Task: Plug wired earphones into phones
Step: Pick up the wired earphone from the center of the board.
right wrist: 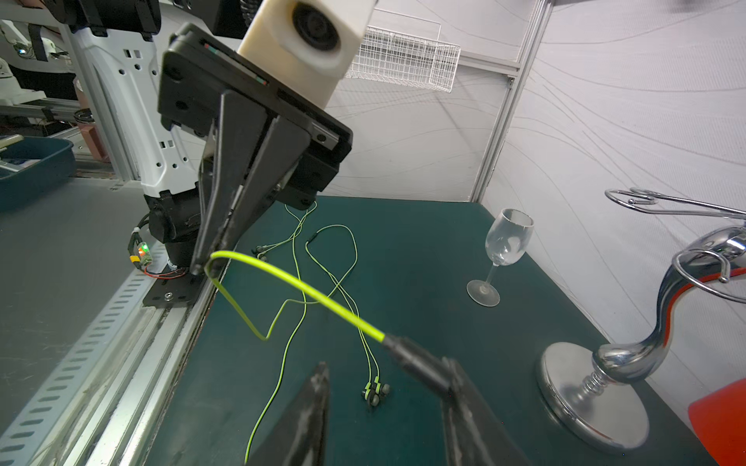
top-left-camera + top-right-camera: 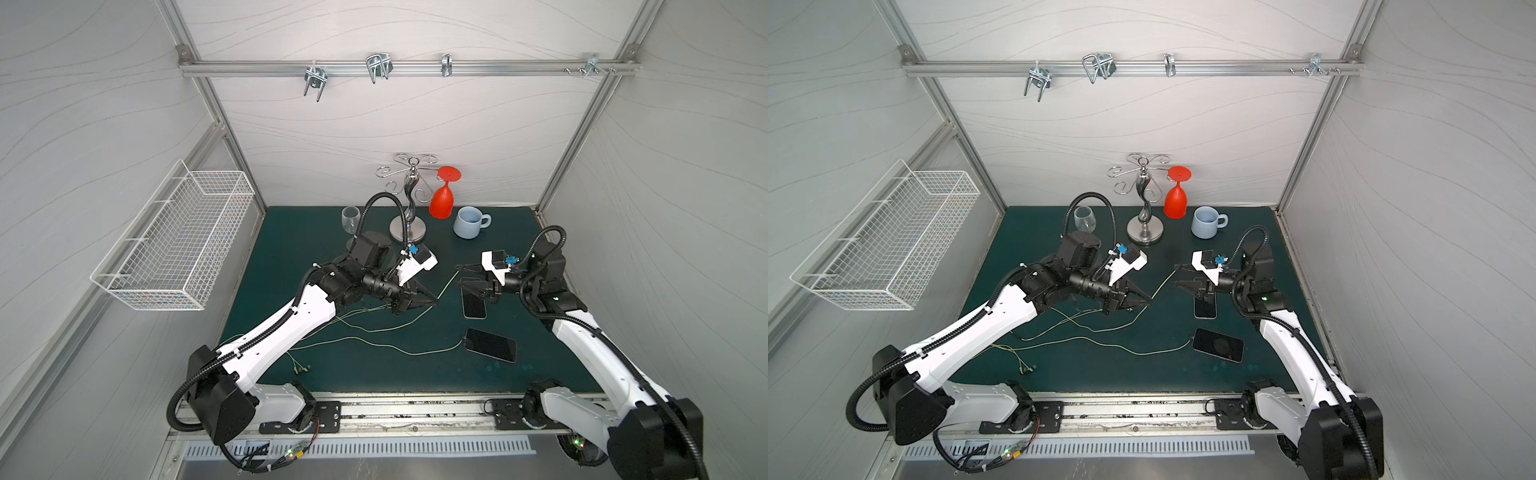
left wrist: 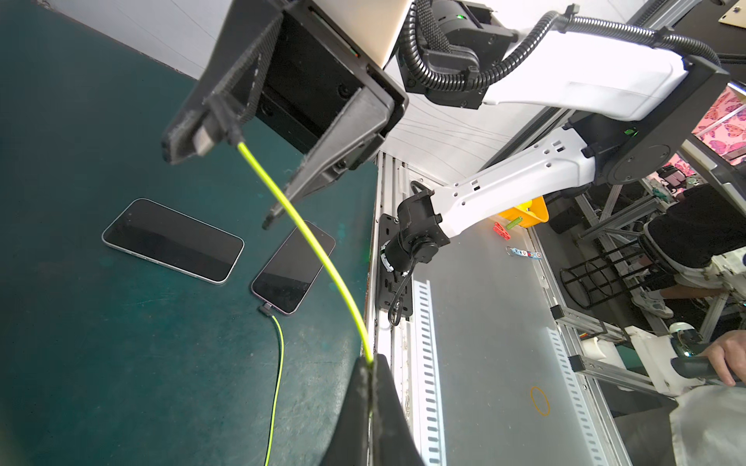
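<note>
One earphone cable (image 3: 298, 218), slack lost under the left arm (image 2: 291, 324), clamped in the left gripper (image 2: 434, 300), its plug (image 1: 415, 363) against one finger of the part-open right gripper (image 2: 458, 275), far phone (image 2: 473, 305) half hidden beneath, second cable (image 2: 415, 353) plugged into the near phone (image 2: 490, 345) on the green mat (image 2: 415, 374).

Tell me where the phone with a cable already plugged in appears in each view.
Both top views: the plugged phone lies front right on the mat.
Left wrist: at the middle, behind the raised cable.
Right wrist: not in it.
Shared landmark: the raised cable.
</note>
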`<state>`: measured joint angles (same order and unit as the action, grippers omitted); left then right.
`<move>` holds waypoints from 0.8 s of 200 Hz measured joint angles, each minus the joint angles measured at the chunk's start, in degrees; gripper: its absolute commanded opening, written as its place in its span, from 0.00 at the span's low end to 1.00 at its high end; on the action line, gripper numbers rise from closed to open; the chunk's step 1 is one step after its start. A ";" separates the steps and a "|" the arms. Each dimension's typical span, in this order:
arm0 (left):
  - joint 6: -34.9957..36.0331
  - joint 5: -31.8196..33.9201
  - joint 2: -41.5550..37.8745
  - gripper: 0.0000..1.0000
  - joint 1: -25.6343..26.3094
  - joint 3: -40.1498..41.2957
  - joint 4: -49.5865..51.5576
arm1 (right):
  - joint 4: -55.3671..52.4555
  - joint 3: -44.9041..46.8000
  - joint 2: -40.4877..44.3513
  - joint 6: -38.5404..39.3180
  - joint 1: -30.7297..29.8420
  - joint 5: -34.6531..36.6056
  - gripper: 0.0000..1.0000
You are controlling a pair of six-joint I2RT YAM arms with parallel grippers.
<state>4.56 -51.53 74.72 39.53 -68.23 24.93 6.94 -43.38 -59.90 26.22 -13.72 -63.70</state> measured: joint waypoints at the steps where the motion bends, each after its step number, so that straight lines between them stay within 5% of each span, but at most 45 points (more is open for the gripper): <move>1: 0.00 0.00 0.00 0.00 0.00 0.00 0.00 | 0.00 -0.02 0.00 0.02 -0.02 0.00 0.42; 55: 0.00 -0.13 0.00 0.00 0.00 0.00 0.04 | 0.11 -1.36 0.07 0.85 -0.42 0.00 0.33; 160: -0.24 -0.15 0.17 0.00 0.00 -0.20 0.13 | 3.37 -0.68 0.31 -0.07 -0.57 3.85 0.38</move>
<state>4.32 -51.68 74.89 39.53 -68.42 25.06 10.31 -44.05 -59.59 26.15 -14.28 -59.86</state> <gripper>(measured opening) 0.049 0.374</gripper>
